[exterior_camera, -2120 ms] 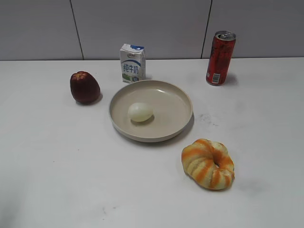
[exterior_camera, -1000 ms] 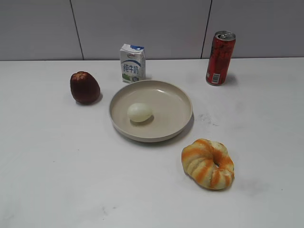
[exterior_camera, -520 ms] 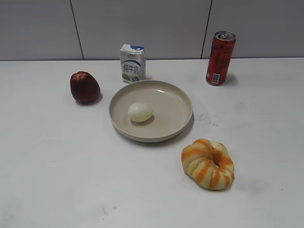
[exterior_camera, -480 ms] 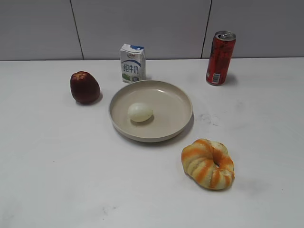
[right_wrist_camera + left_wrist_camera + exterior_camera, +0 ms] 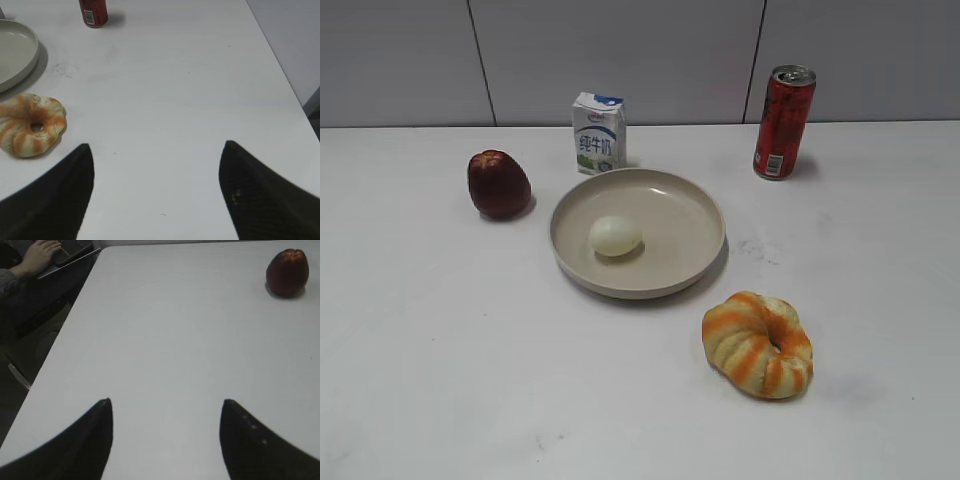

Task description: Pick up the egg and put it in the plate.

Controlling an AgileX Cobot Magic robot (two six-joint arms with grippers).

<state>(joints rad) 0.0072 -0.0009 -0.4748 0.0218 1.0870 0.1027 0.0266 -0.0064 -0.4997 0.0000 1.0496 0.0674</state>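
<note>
The pale egg [image 5: 615,236] lies inside the beige plate [image 5: 695,260] at the table's middle in the exterior view. The plate's edge also shows at the left of the right wrist view [image 5: 25,60]. Neither gripper shows in the exterior view. My left gripper [image 5: 166,402] is open and empty over bare table, far from the plate. My right gripper [image 5: 157,145] is open and empty over bare table, to the right of the plate.
A dark red apple [image 5: 498,184] [image 5: 286,273] sits left of the plate. A milk carton [image 5: 599,133] and a red can [image 5: 783,122] [image 5: 93,12] stand behind it. A striped ring bread [image 5: 758,344] [image 5: 31,124] lies at the front right. A person's hand [image 5: 42,254] is beyond the table's left edge.
</note>
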